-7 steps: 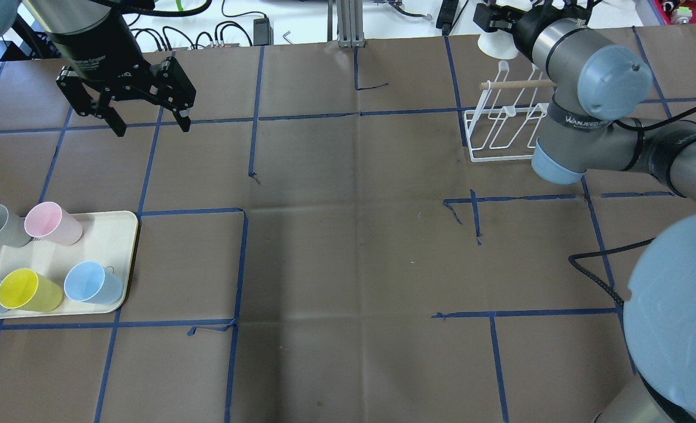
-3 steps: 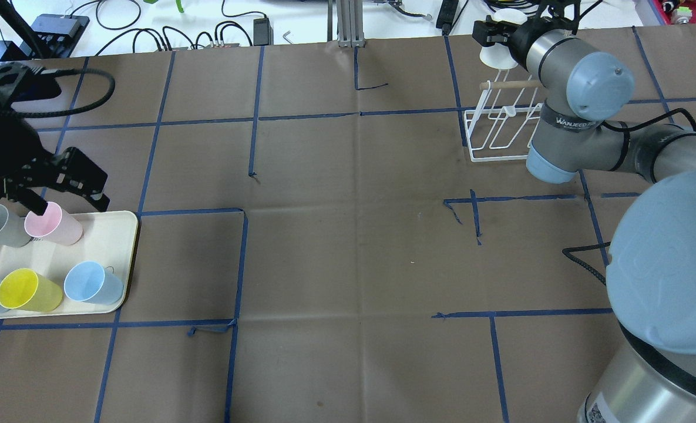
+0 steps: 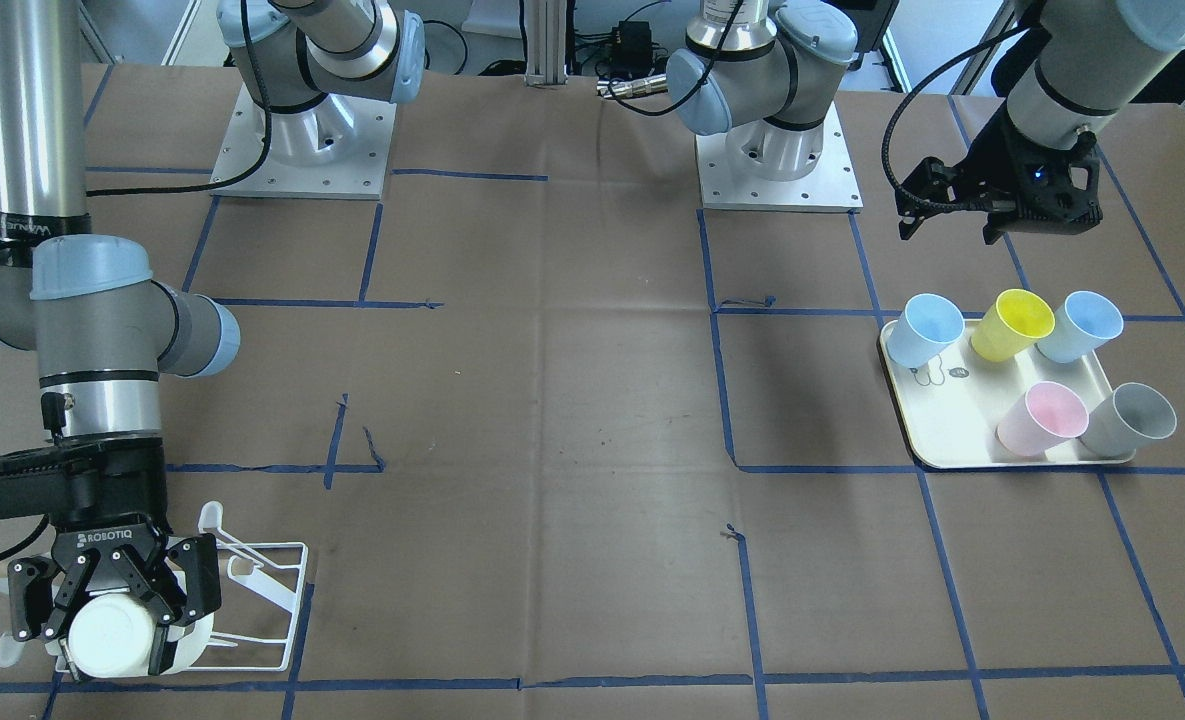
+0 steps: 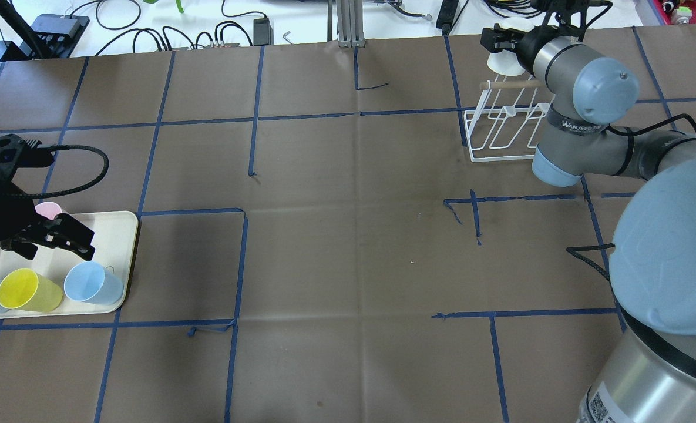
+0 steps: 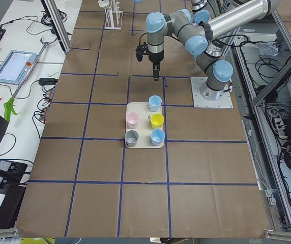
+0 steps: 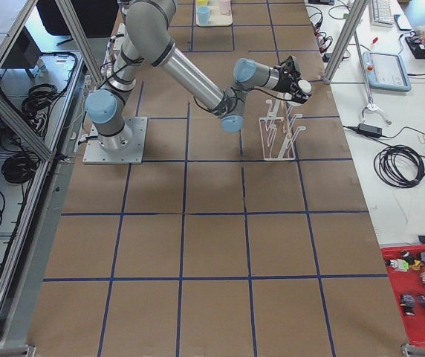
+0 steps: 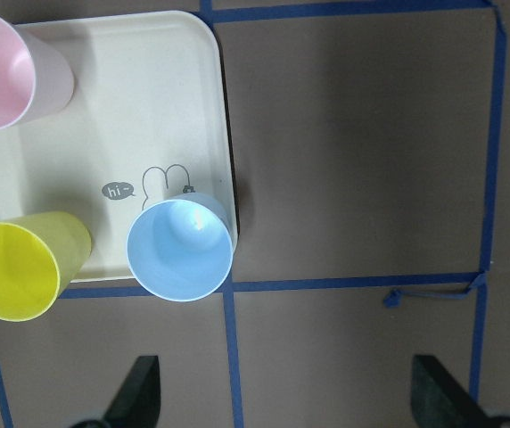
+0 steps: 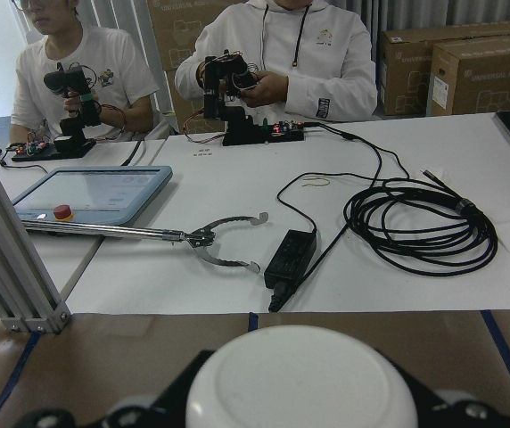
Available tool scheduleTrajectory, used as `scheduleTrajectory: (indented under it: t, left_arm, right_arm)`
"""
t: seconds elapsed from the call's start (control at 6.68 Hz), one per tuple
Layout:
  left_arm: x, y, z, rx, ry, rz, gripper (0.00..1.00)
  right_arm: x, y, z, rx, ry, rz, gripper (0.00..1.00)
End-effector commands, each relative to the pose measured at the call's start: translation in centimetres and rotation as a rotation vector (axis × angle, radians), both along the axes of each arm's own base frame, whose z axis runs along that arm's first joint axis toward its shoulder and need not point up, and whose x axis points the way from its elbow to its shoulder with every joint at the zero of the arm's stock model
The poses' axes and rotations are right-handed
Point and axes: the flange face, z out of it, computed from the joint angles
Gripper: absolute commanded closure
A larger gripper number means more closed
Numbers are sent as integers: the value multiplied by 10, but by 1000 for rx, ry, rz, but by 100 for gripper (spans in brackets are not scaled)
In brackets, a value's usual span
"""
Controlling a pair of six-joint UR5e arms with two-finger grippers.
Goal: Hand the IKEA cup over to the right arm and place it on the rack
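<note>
Altogether five cups (image 3: 1025, 325) occupy tray (image 3: 952, 425).

Overhead faces forward, front view opposite, tray (image 4: 114, 234) shared

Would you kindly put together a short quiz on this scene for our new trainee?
1. True or false: the right gripper holds a white cup at the rack.
2. How many coloured cups are on the tray?
3. The left gripper is: A) shut on a pink cup; B) open and empty; C) shut on the wooden dowel.

Key: 1 true; 2 five; 3 B.
</note>
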Motion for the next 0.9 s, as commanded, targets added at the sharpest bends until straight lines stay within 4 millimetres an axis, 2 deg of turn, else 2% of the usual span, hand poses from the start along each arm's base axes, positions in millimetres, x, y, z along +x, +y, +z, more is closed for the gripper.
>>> scheduleTrajectory:
  t: [0.0,0.15,0.3,0.6,0.75]
  left_arm:
    - [17,4,-28,0,5,17,2]
    - [19,2,-50,-2,2,17,2]
    - [21,0,-81,-19,-8,20,2]
    - [20,3,-125,-32,-12,22,3]
    - [19,3,-150,-43,-19,22,3]
  right_arm:
    - [0,2,-15,27,-5,-3,85]
    - [1,2,-17,32,-6,-3,60]
    - [-1,2,-18,41,-5,-17,1]
    - [0,2,-17,43,5,-32,0]
    - [1,2,-10,29,7,-30,0]
